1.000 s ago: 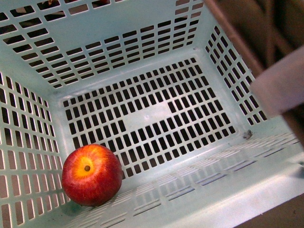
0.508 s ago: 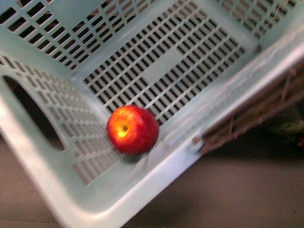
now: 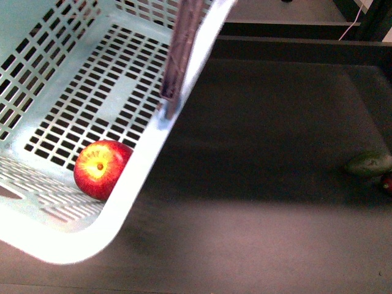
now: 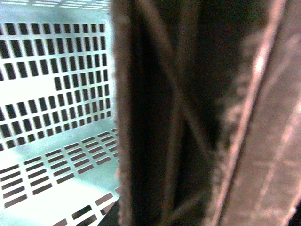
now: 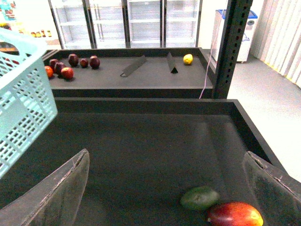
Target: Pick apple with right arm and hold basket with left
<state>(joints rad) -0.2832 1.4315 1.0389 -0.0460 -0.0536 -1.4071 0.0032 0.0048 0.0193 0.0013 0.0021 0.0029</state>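
Note:
The mint-turquoise basket (image 3: pixel 153 160) hangs tilted at the left of the front view. The red apple (image 3: pixel 100 168) with its yellow blush lies inside it against the near wall. A grey-brown finger of my left gripper crosses the rim. The left wrist view shows the basket's slotted wall (image 4: pixel 51 94) and my left gripper's finger very close and blurred. My left gripper is shut on the basket. My right gripper (image 5: pixel 164 193) is open and empty above the dark shelf, to the right of the basket (image 5: pixel 23 108).
A dark green oval fruit (image 5: pixel 200 197) and a red fruit with a yellow patch (image 5: pixel 235 215) lie on the dark shelf (image 3: pixel 275 122) between my right fingers. Both show at the front view's right edge. Behind are a shelf with several red fruits (image 5: pixel 70 61), a lemon (image 5: pixel 188 59) and a dark post (image 5: pixel 233 47).
The basket has swung left and up across the front view, uncovering the dark shelf. The apple has stayed inside it, resting against the near wall.

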